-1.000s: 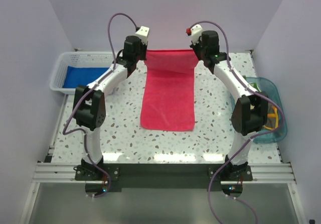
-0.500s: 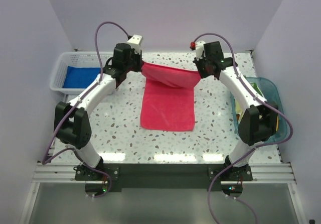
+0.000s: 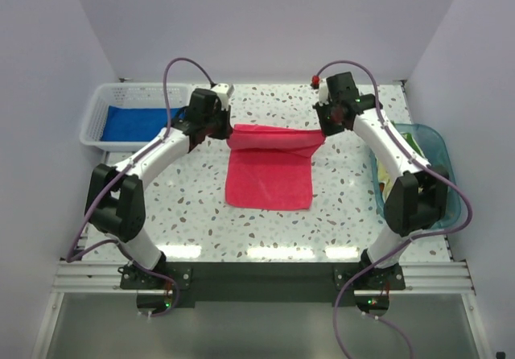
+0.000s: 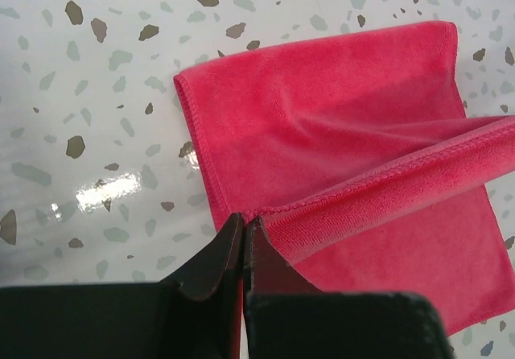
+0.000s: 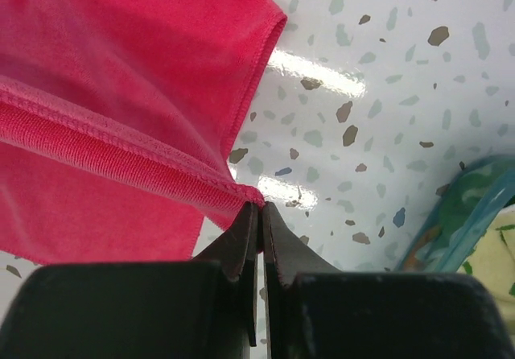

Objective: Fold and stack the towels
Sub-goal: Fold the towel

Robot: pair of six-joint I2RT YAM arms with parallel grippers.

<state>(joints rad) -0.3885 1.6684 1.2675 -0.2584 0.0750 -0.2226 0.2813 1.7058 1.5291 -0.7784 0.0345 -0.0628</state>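
We are seeing a blue towel (image 3: pixel 133 122) half hidden in the basket (image 3: pixel 121 93). Our left gripper (image 4: pixel 243 222) and right gripper (image 5: pixel 259 208) are each pinching a far corner of the pink towel (image 3: pixel 269 178), which is lying mid-counter (image 3: pixel 193 198). The tub (image 3: pixel 434 146) is blurring its contents.

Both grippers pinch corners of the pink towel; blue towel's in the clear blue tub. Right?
No: the blue towel lies in the white slotted basket, per the top external view. The left gripper and right gripper do each pinch a corner of the pink towel.
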